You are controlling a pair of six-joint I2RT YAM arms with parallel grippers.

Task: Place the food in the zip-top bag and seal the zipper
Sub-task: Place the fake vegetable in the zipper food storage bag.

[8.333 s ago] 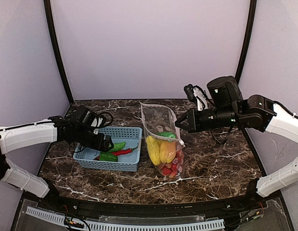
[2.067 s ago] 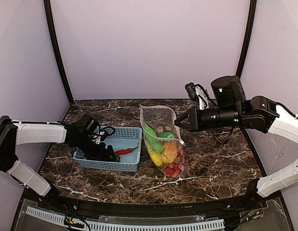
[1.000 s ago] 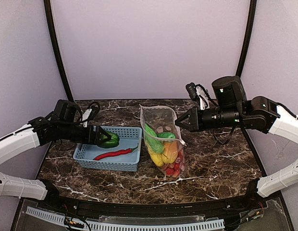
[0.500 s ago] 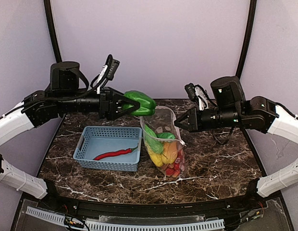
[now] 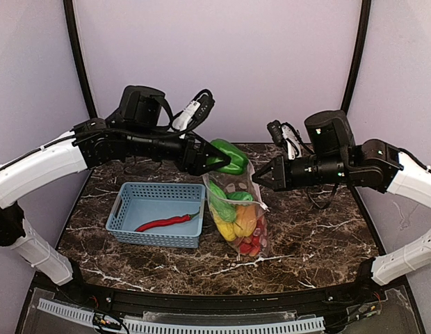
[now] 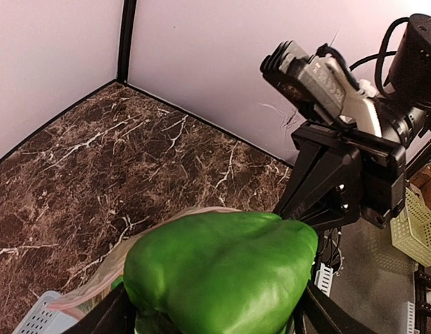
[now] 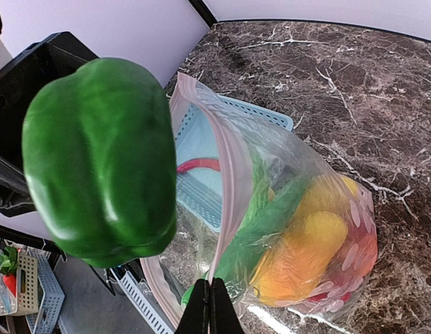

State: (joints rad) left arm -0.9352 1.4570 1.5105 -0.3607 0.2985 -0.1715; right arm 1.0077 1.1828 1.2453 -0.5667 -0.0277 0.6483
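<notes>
A green pepper (image 5: 229, 156) hangs in the air just above the mouth of the zip-top bag (image 5: 238, 182), with my left gripper (image 5: 214, 160) shut on it. In the left wrist view the green pepper (image 6: 219, 275) fills the space between both fingers. My right gripper (image 7: 212, 299) is shut on the bag's mouth edge and holds it up and open. The zipper (image 7: 230, 195) shows as a pale strip along that edge. Inside the bag lie yellow and orange peppers (image 7: 320, 243), a green cucumber (image 5: 219, 202) and red strawberries (image 5: 251, 243).
The light blue basket (image 5: 139, 205) sits left of the bag with a red chili (image 5: 167, 223) in it. Purple walls and black posts (image 5: 80, 69) close the back. Small baskets (image 7: 35, 292) stand off the table.
My left gripper has lifted the green pepper out of the basket and carried it up and right, to above the bag's mouth. The right gripper has kept its hold on the bag edge.
</notes>
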